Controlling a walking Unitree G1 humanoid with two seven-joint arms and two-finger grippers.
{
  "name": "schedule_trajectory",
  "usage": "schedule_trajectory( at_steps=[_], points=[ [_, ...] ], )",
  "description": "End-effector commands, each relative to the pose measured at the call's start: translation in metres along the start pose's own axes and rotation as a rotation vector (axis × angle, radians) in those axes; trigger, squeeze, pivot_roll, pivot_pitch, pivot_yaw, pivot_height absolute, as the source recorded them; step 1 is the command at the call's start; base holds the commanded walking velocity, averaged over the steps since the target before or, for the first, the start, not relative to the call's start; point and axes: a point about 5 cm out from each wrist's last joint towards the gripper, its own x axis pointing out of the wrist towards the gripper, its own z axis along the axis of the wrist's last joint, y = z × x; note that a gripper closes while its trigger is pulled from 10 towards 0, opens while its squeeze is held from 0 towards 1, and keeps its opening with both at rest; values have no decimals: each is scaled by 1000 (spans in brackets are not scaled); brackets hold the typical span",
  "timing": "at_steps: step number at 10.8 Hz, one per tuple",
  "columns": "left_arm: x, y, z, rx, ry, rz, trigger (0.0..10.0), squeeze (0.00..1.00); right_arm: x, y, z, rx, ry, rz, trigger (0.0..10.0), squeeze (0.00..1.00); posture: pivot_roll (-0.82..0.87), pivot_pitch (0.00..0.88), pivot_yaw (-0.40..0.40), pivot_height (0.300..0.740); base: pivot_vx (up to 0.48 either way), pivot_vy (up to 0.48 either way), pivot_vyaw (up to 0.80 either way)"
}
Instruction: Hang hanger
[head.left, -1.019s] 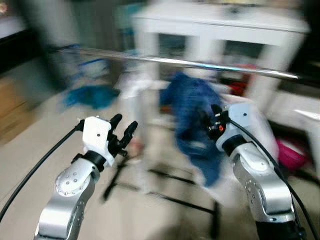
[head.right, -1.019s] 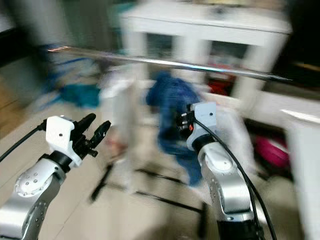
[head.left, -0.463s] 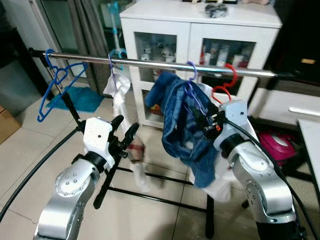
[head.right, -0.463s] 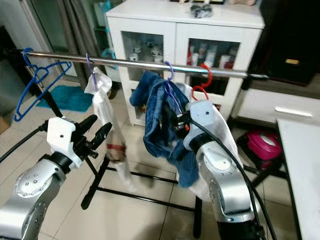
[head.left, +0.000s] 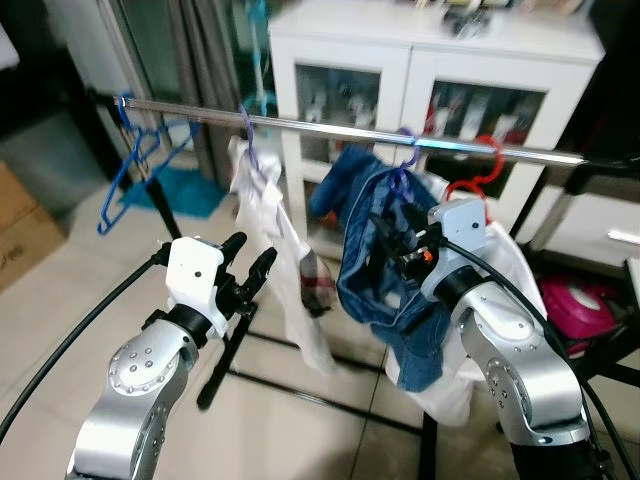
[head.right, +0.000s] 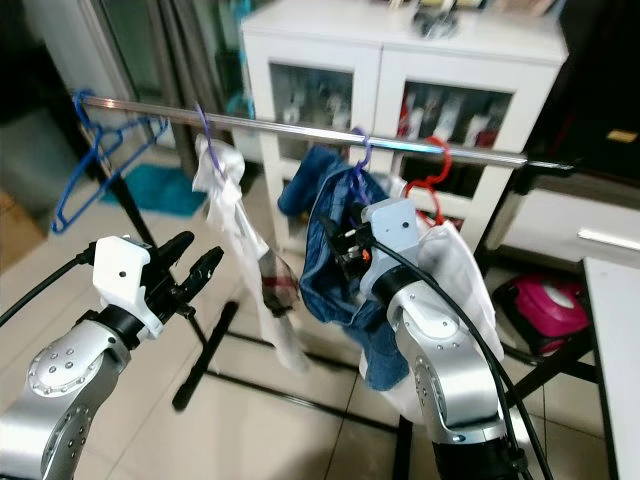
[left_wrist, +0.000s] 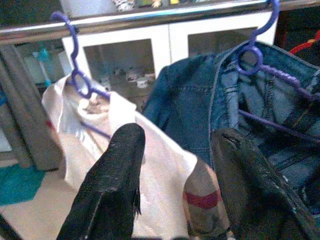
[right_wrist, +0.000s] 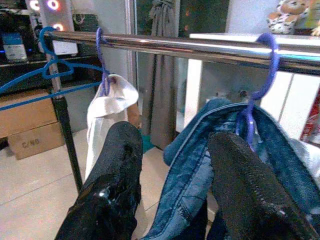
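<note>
A: What does the head view add?
B: Blue hanger (head.left: 135, 165) at ten o'clock on the rail (head.left: 330, 130).
A: Pincers?
B: Left pincer (head.left: 248, 262) and right pincer (right_wrist: 172, 195) spread, holding nothing, the right one near the denim jacket (head.left: 385, 265)

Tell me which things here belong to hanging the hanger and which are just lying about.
For the job: rail, purple hanger with denim jacket, right hand, left hand.
Lying about: blue hanger, white cabinet, pink bag, cardboard box.

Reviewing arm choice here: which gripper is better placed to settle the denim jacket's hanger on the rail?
Probably the right gripper: open, it sits against the denim jacket just below its purple hanger. The left gripper is lower, nearer the white garment.
</note>
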Motion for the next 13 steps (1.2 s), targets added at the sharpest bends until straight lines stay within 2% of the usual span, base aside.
schedule_trajectory(
  at_steps=[1, 2, 4, 8, 9, 11, 12, 13],
  points=[
    [-2, 2, 3, 5, -11, -4, 10000, 0, 1, 3, 6, -13, -15, 25, 10000, 0, -73, 0, 51, 740, 274, 0, 0],
    [-2, 2, 3, 5, -12, -5, 10000, 0, 1, 3, 6, -15, -14, 31, 10000, 0, -71, 0, 42, 740, 300, 0, 0],
    [-3, 2, 3, 3, -16, -4, 10000, 0, 1, 4, 5, -14, -1, 44, 10000, 0, -71, 0, 43, 740, 336, 0, -722],
    [-2, 1, 5, -6, -25, -12, 10000, 0, 0, 7, 6, -34, -4, 78, 10000, 0, -73, 0, 47, 740, 328, 0, 0],
    [-4, -1, 3, -21, -9, -38, 10000, 0, -1, 9, 8, -45, 0, 101, 10000, 0, -72, 0, 47, 740, 0, 0, 0],
    [-13, -7, -1, 13, 32, -153, 10000, 0, -3, 8, 9, -55, 15, 123, 10000, 12, -72, 0, 47, 740, 0, 0, 0],
    [-20, -6, -5, 34, 94, -235, 10000, 0, -3, 7, 10, -47, 44, 129, 10000, 1000, -73, 0, 40, 740, 0, 0, 0],
    [-24, -3, -6, 44, 124, -271, 10000, 0, -2, 6, 10, -35, 73, 131, 10000, 1000, -73, 0, 37, 740, 0, 0, 0]
  ],
)
